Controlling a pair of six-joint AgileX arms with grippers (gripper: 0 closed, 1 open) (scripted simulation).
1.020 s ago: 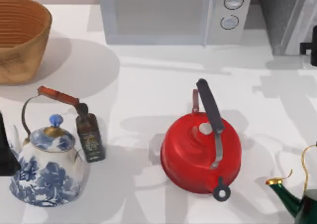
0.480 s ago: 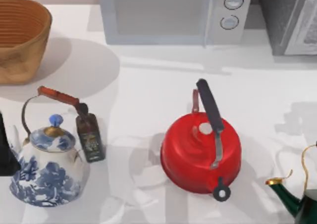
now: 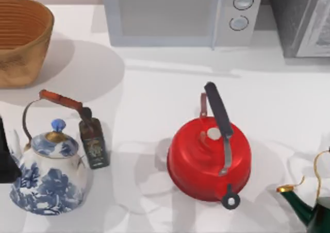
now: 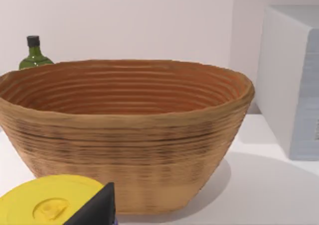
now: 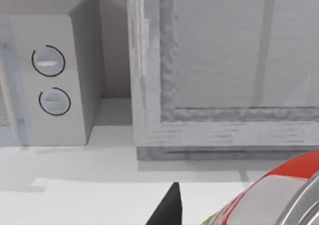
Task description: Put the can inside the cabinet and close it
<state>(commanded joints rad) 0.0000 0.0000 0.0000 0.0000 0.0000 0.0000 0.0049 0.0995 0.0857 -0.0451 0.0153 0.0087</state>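
Red-and-white can (image 5: 269, 197) is sitting in the right gripper (image 5: 172, 205), facing the cabinet (image 5: 219, 60) beside the microwave (image 5: 50, 80); grip cannot be told.

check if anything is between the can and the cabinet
In the right wrist view the can sits close to the camera, facing the cabinet. Bare table lies between them, and the cabinet stands open, so no door bars the way.

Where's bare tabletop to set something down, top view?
Free: the wide patch between microwave, basket and red kettle; also right of that kettle, below the cabinet. Crowded: blue-and-white kettle with the dark bottle alongside.
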